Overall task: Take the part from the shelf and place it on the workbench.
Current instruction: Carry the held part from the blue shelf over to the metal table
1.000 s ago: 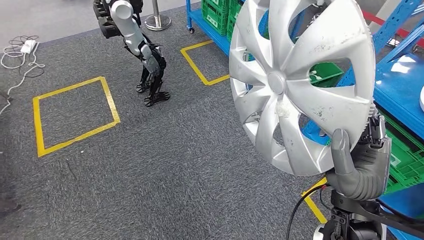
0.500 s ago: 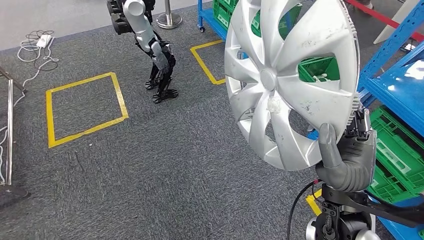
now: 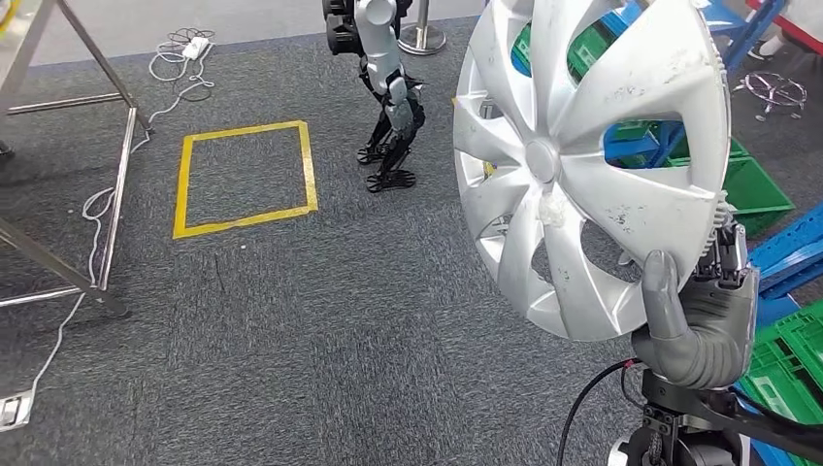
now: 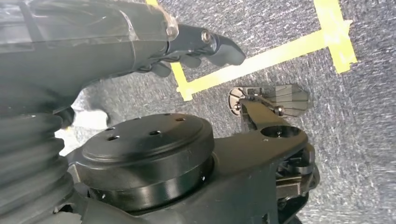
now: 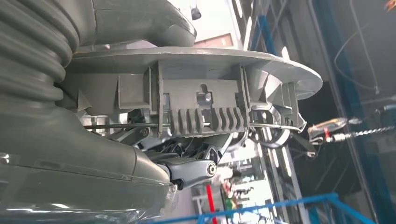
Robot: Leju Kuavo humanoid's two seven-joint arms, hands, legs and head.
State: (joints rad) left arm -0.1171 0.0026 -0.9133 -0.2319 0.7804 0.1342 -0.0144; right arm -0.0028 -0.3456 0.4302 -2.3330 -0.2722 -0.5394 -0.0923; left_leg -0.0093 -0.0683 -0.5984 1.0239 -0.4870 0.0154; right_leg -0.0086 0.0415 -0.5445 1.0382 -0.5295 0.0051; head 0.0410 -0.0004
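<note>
Floor: dark grey carpet. Yellow tape square upper centre-left of head view. Metal frame legs stand on it at left edge; white cable trails beside them to a power strip at top. Post base top centre. Green crates and blue shelving at right.

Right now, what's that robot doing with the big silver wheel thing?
The robot's right hand holds a silver wheel cover upright by its lower rim, the thumb pressed on its front face. It is lifted clear of the blue shelves with their green crates, over grey carpet with a yellow taped square. The left hand hangs low, holding nothing. A metal frame stands at the left; a corner of its worktop is visible, and the cover is not yet set down.
</note>
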